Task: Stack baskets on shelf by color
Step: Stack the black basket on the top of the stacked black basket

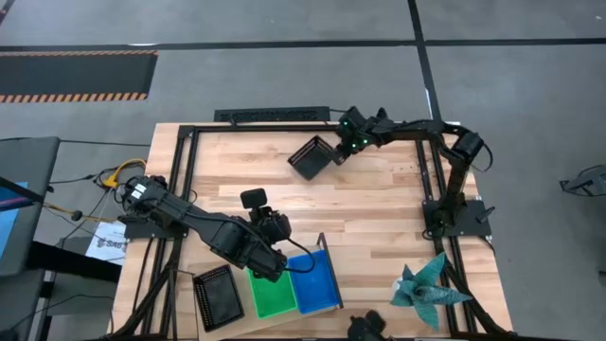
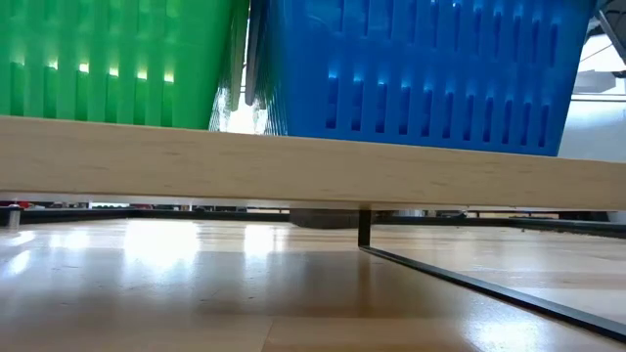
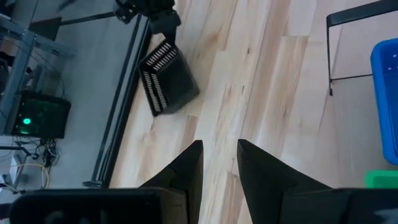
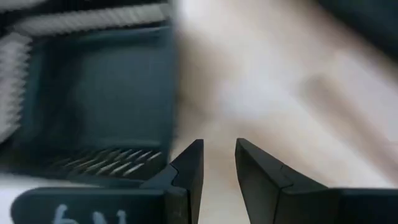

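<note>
Shelf state: the shelf [image 1: 327, 275] sits at the near edge of the counter [image 1: 379, 204], already carrying a green basket [image 1: 272, 295] and a blue basket [image 1: 312, 281] side by side; the low view shows both resting on the plank.
Black baskets: one black basket [image 1: 219, 295] lies on the shelf just beside the green one; a second black basket [image 1: 313, 156] lies tilted near the far edge, well apart from the shelf.
Right gripper [image 1: 352, 142]: hovers just beside the far black basket, its jaws narrow and holding nothing; the right wrist view shows the basket's rim beside the fingertips.
Left gripper [image 1: 275, 258]: hangs over the far ends of the green and blue baskets, jaws narrowly parted and empty.
Step in hand: likely the right arm taking the far black basket.
How to do it well: straddle one slotted wall with the jaws, close firmly on the rim, lift level.
Risk: a tilted tray may slide away if nudged before the jaws close.
</note>
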